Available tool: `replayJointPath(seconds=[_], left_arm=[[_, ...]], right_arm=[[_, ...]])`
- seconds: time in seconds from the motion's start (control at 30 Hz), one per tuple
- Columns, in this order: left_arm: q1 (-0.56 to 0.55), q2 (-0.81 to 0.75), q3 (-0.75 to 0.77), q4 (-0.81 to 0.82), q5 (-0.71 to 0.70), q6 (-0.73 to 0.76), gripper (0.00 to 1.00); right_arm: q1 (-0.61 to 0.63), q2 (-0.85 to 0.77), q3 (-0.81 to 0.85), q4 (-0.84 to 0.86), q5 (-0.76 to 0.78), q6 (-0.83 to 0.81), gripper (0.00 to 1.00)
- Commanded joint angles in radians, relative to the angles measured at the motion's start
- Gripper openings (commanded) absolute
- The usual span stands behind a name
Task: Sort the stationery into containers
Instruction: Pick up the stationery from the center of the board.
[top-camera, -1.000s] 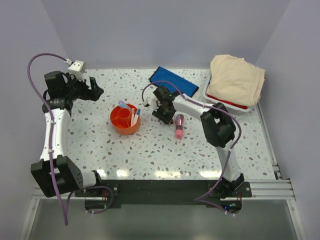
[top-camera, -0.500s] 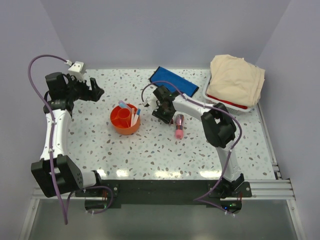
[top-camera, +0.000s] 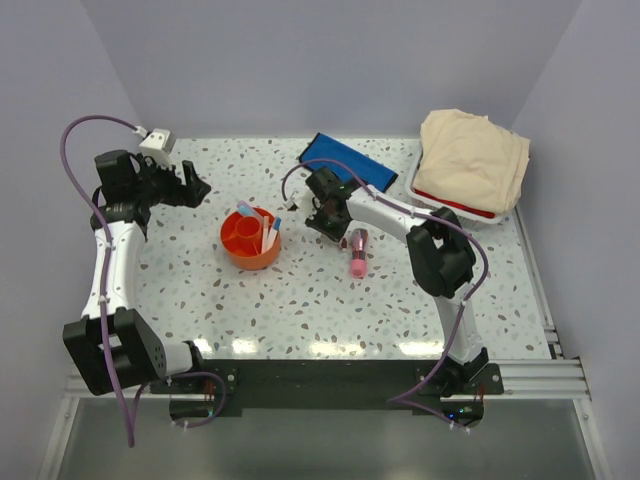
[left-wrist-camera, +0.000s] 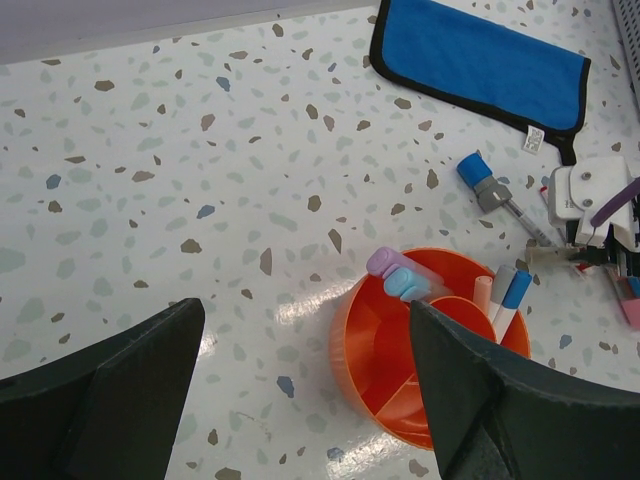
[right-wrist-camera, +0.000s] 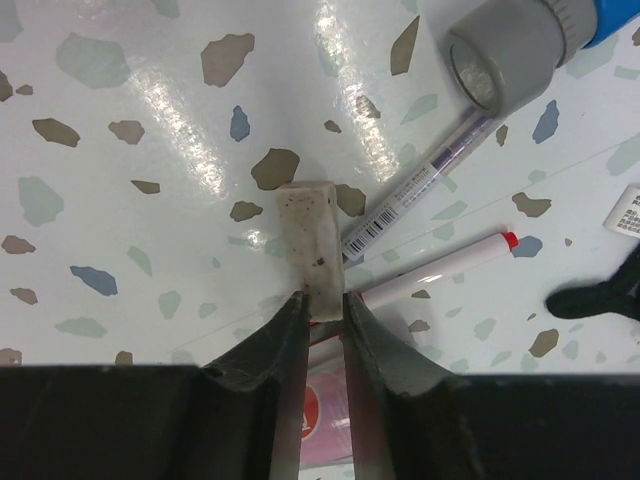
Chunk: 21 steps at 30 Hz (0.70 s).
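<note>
Speckled tabletop (right-wrist-camera: 130, 230): right tool (right-wrist-camera: 320, 300) pinches a whitish eraser (right-wrist-camera: 310, 235).

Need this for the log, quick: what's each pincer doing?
Left pincer: open, empty.
Right pincer: shut on the eraser.

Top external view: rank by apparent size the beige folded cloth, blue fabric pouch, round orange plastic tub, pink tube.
1. beige folded cloth: clearly largest.
2. blue fabric pouch and round orange plastic tub: about alike in area, the pouch longer, the tub wider; not ranked.
3. pink tube: smallest.
</note>
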Motion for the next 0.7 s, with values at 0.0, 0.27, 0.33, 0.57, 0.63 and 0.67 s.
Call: replayJointPath(seconds=[0.0,0.27,0.33,0.57,0.63,0.67], left_arm=[[0.009,-0.036,-0.007,0.045,0.022,-0.017,0.88],[0.009,-0.037,-0.013,0.041,0.020,-0.017,0.88],[0.009,-0.037,-0.015,0.042,0.020,-0.019,0.88],[0.009,-0.037,-0.019,0.039,0.017,-0.017,0.88],[0.009,-0.039,-0.021,0.039,0.017,-0.017,0.88],[0.009,-0.040,-0.022,0.039,0.017,-0.017,0.88]], right_arm=[[0.005,-0.032,0.037,-0.025,0.006,-0.004,0.23],[0.010,-0.029,0.023,-0.020,0.007,0.006,0.38],[0.015,-0.026,0.022,-0.020,0.011,0.008,0.39],[0.024,-0.018,0.016,-0.016,0.009,0.008,0.39],[0.024,-0.017,0.017,-0.016,0.006,0.006,0.38],[0.025,-0.017,0.017,-0.019,0.006,0.006,0.38]])
